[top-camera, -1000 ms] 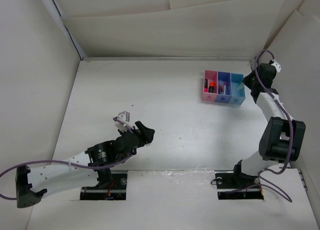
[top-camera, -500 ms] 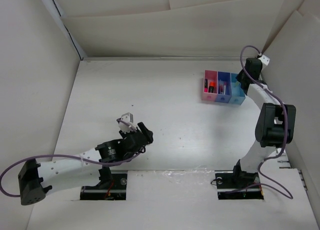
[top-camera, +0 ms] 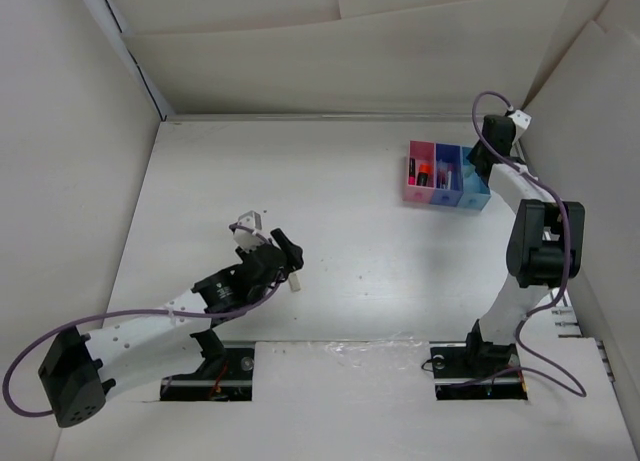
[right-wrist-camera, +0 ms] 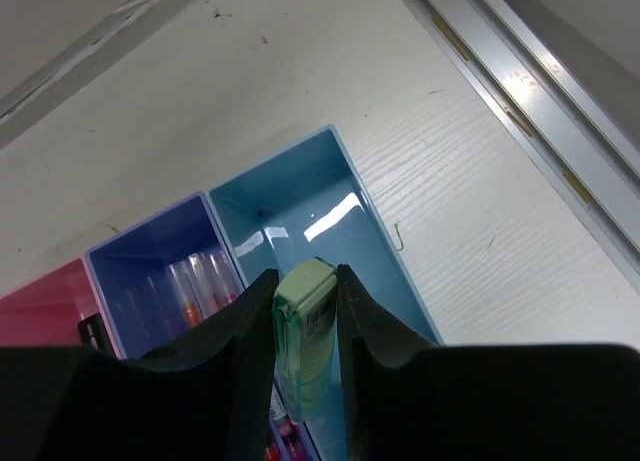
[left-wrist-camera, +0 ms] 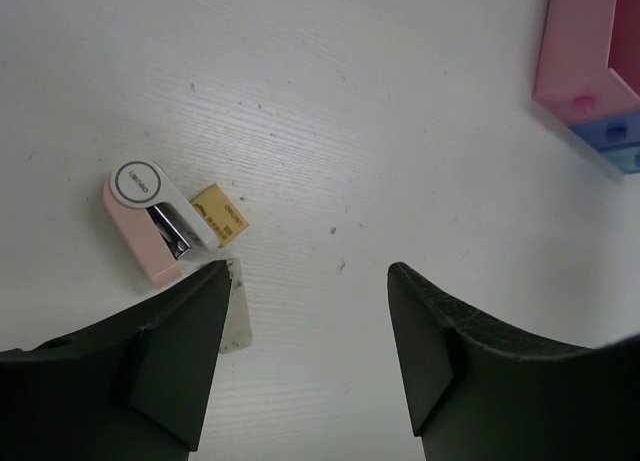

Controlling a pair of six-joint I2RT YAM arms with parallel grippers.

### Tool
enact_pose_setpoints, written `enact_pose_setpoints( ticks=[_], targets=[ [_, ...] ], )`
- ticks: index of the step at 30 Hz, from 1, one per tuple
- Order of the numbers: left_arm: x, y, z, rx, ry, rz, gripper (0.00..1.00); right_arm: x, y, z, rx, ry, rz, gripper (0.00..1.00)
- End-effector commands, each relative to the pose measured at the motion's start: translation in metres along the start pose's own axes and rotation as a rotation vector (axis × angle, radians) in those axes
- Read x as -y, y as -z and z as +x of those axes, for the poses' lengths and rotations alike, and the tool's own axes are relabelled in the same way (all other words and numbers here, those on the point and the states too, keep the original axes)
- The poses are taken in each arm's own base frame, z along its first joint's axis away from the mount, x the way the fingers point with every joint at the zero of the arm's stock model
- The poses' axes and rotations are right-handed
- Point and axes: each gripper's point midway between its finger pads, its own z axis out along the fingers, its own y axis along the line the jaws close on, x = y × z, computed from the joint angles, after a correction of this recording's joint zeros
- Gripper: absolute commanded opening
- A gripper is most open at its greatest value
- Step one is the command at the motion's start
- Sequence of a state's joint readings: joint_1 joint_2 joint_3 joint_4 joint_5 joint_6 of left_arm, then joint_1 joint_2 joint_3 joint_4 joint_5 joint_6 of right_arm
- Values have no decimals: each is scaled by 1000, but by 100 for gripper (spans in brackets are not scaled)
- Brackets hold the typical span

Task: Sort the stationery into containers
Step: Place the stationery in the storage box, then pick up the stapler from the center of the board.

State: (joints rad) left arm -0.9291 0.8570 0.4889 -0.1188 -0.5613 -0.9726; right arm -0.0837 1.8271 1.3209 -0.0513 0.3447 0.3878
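The three joined bins stand at the far right: pink, darker blue with thin pens inside, and light blue. My right gripper is shut on a long pale green item and holds it over the light blue bin; it also shows in the top view. My left gripper is open and empty above the table. A pink-and-white holder, a beige eraser and a translucent white piece lie by its left finger.
A small pale item lies on the table beside the left gripper. The pink bin's corner shows at the upper right of the left wrist view. White walls enclose the table, with a metal rail just beyond the bins.
My right gripper has moved left, from beside the bins to over the light blue bin. My left arm has stretched forward, and the small pale item now shows beside its gripper.
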Motion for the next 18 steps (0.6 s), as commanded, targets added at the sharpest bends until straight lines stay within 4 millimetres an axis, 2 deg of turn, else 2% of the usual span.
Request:
enact_pose_setpoints(
  ticks=[1, 2, 6, 7, 8, 11, 13, 15, 16, 17, 18],
  targets=[
    [5, 0, 0, -2, -10, 31, 60, -3, 2, -27, 61, -5, 19, 24],
    [-2, -1, 2, -3, -21, 13, 60, -3, 3, -28, 58, -4, 20, 26],
    [-7, 0, 1, 3, -28, -2, 60, -1, 2, -22, 33, 6, 31, 42],
    [-8, 0, 0, 12, -28, -8, 60, -1, 2, -22, 33, 6, 31, 51],
    [-7, 0, 0, 12, -19, -8, 60, 2, 2, -20, 27, 11, 45, 53],
    [-9, -1, 2, 7, -25, -16, 59, 0, 13, -32, 48, -7, 36, 63],
    [-12, -5, 8, -14, -42, -31, 59, 1, 21, -37, 51, -19, 35, 63],
    [-8, -6, 8, -14, -41, -29, 59, -4, 40, -54, 72, -41, -3, 63],
    [-6, -7, 7, -14, -41, -29, 57, -7, 48, -52, 74, -51, -15, 63],
    [-7, -8, 4, -1, -41, -37, 57, -9, 68, -66, 106, -67, -47, 61],
    [-12, -9, 3, 1, -32, -55, 55, -15, 80, -66, 111, -64, -75, 61]
  ],
)
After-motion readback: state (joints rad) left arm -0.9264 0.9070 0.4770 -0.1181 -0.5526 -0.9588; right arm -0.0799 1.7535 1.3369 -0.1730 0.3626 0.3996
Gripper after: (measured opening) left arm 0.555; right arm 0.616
